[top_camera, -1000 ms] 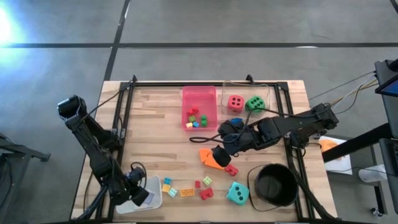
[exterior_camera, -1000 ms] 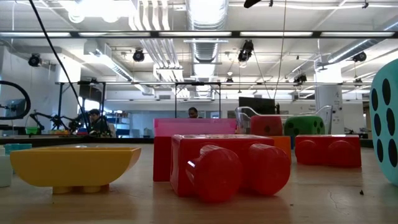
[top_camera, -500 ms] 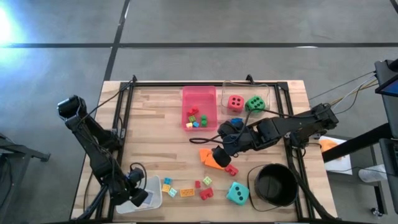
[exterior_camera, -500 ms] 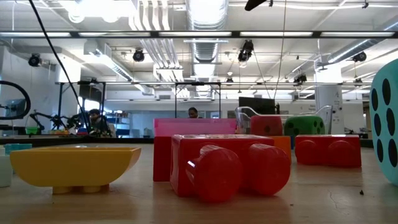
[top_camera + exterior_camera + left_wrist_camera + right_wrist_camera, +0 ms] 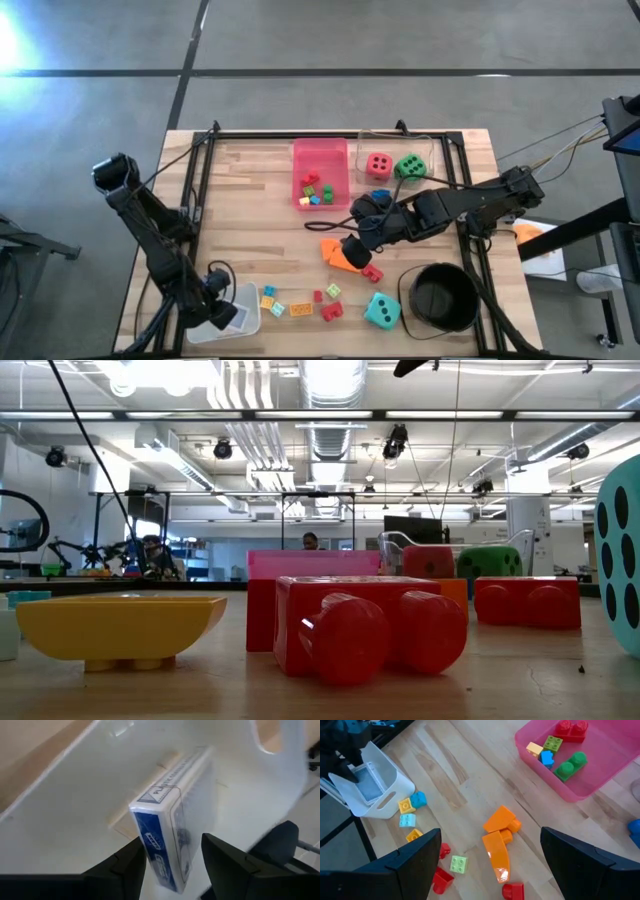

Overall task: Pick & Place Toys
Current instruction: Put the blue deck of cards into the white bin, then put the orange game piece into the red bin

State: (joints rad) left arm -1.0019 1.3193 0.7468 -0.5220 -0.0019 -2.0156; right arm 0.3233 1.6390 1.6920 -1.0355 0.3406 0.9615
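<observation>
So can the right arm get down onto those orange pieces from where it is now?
Probably yes. The right gripper hangs open high above the orange pieces, which lie bare on the table, with only small bricks nearby and nothing between the fingers and them.

A card deck [image 5: 172, 840] lies in the corner bin [image 5: 238, 300]; bricks [image 5: 315, 188] lie in the tray [image 5: 300, 160].

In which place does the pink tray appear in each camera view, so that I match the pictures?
High view: pink tray at the far middle of the table.
Low view: a pink band behind the red brick.
Left wrist view: not in it.
Right wrist view: upper right corner.
Shared landmark: the orange bricks lie nearby, on the table's near side.
</observation>
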